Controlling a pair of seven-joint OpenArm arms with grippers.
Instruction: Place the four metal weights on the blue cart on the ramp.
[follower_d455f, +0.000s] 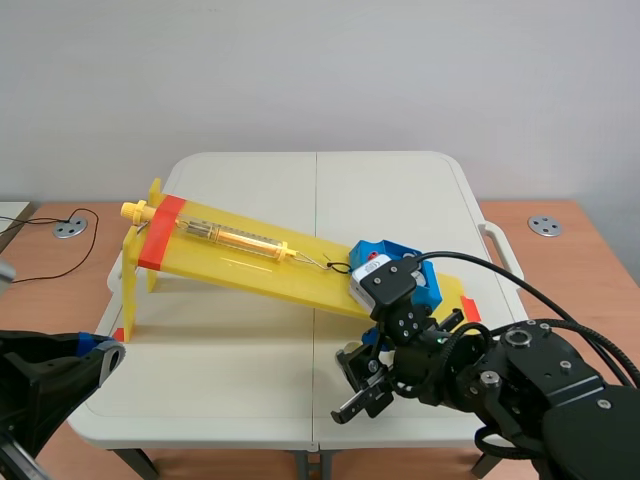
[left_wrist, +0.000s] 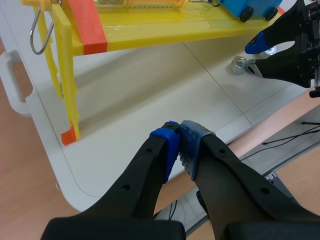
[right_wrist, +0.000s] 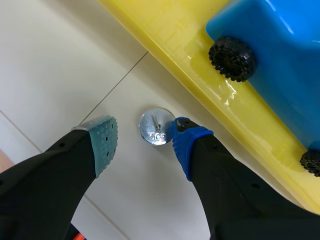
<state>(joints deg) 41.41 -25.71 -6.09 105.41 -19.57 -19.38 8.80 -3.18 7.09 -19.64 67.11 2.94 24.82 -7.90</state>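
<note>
The right gripper (right_wrist: 142, 136) hangs spread around 1 round silver metal weight (right_wrist: 156, 128) on the white table (right_wrist: 60, 60), just beside the yellow plastic ramp (right_wrist: 200, 75) bearing the blue wheeled cart (right_wrist: 280, 45). The left gripper (left_wrist: 179, 145) is pressed together. This weight isn't loaded yet; I can see at least one of the other 3.

A white folding tabletop (follower_d455f: 250, 380) with rounded corners and a seam down its middle fills the centre. A moulded carry handle (follower_d455f: 503, 245) sticks out from its right edge. A clear yellow spring scale (follower_d455f: 235, 238) lies slantwise over the tabletop's left half, its knob end higher and to the left. Behind, a brown wooden surface (follower_d455f: 585, 265) shows on both sides, with a round silver grommet (follower_d455f: 70, 227) on the left and another (follower_d455f: 545, 225) on the right. A thin black cable (follower_d455f: 60, 268) trails from the left one. A plain pale wall (follower_d455f: 320, 70) stands behind.
</note>
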